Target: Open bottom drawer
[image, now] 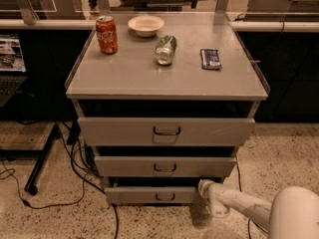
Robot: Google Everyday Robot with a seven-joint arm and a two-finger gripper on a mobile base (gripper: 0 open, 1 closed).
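Note:
The bottom drawer [134, 195] is the narrowest grey front, lowest on the cabinet, with a small dark loop handle [164, 197] at its centre. It stands slightly forward, with a dark gap above it. My gripper [203, 187] is at the tip of the white arm [244, 205] that reaches in from the lower right. It sits low by the floor, at the right end of the bottom drawer front and to the right of the handle. Whether it touches the drawer cannot be told.
The mid drawer [124, 166] and the top drawer [119, 131] are above. On the cabinet top are a red can [106, 34], a white bowl [145, 25], a tipped green can [165, 49] and a dark packet [210, 59]. Cables [75, 163] and a stand leg [42, 158] lie at the left.

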